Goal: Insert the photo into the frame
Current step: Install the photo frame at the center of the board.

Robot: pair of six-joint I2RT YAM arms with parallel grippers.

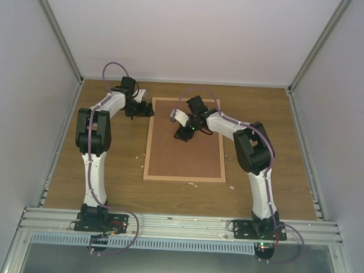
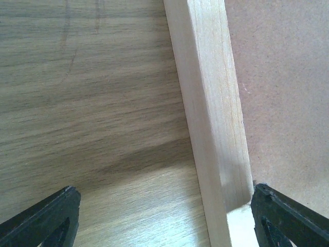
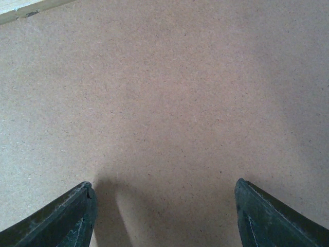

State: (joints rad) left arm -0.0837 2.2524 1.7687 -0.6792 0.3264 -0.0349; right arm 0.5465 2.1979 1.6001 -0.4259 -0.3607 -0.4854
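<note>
Wood-grain table [image 1: 107, 187], white-walled cell. The frame [image 1: 148, 153] lies face-down at centre, backing board [image 1: 187, 158] seated inside. The left gripper [image 1: 145, 111], released, is at its left rail, just below the 11 o'clock corner, probably to steady it. The right gripper [image 1: 183, 134], released and empty, hovers over the board near its centre. The photo is unseen.

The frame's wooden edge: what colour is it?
The frame is pale, light natural wood, clearest in the left wrist view.

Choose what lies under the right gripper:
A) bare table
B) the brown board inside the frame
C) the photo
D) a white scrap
B: the right gripper has only the brown board beneath its open fingers, and the top view shows it hanging within the frame.
</note>
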